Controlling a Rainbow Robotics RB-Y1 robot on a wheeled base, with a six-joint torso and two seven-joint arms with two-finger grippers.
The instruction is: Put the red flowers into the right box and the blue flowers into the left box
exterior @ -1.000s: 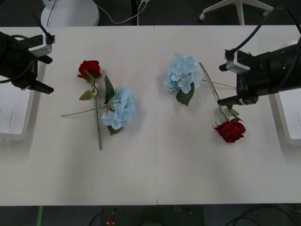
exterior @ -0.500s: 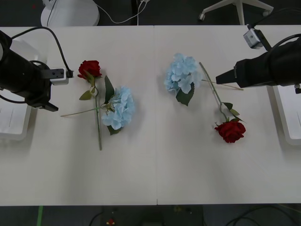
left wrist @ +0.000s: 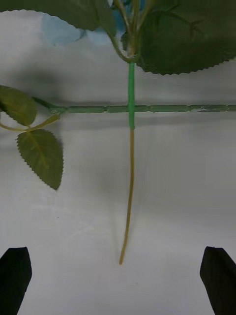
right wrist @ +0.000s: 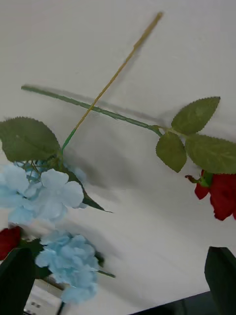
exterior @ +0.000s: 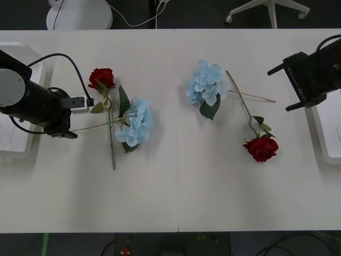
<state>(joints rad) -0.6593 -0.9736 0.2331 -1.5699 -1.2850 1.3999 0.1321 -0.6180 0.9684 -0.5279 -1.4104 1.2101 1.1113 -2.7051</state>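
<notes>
Now your left gripper [left wrist: 118, 275] has dropped to the table, jaws released astride the blue flower's stem [left wrist: 129, 197]; right gripper [right wrist: 118, 280], jaws released, has pulled back, so grasp next.

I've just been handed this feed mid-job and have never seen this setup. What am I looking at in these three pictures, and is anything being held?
A two-armed robot stands at a white table. The wide picture looks down from above its arms; the two upright pictures come from cameras on its wrists, with dark fingertips in the bottom corners.

The left gripper is open, low over the table, lined up with the thin stem end of the left blue flower, which crosses the left red flower. The right gripper is open too, near the table's right edge, looking toward the other blue flower and red flower.

The left box and right box sit at the table's sides. Nothing is held.
</notes>
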